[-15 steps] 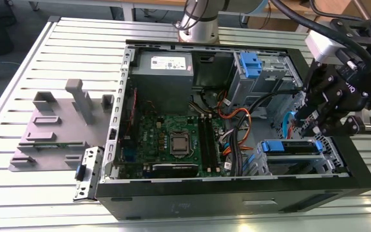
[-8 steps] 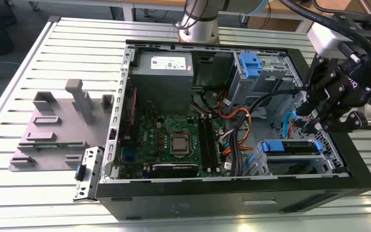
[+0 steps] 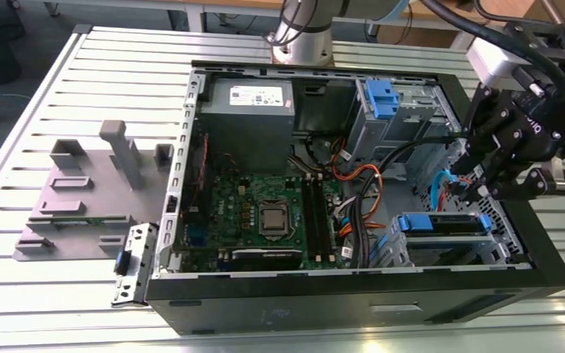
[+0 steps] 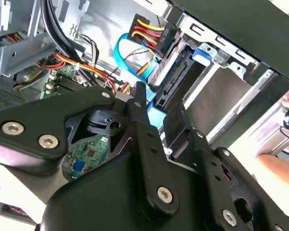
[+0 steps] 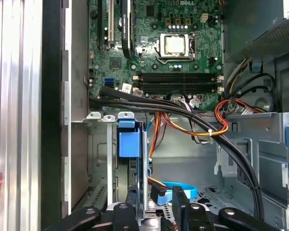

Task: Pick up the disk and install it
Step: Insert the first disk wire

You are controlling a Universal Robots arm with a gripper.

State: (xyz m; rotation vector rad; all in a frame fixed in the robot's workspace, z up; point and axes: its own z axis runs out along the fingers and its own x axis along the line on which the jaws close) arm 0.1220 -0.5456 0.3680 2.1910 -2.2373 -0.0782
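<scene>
Disk [image 5: 129, 144] (blue plastic tab) seated in grey metal bay [image 5: 98, 159], jaws [image 5: 151, 202] close.

Bright light falls from above in the exterior view, and the slatted metal table [image 3: 27, 132] shines with white glare at its near edge, while the inside of the open computer case [image 3: 352, 294] stays darker and full of shadow. In the second wrist view the black gripper [image 4: 156, 113] sits very close and looks soft and dark, and the far corner by the case wall is washed out white. In the first wrist view the motherboard [image 5: 154, 43] looks clear and evenly lit, but the metal strip beside the case glares pale
</scene>
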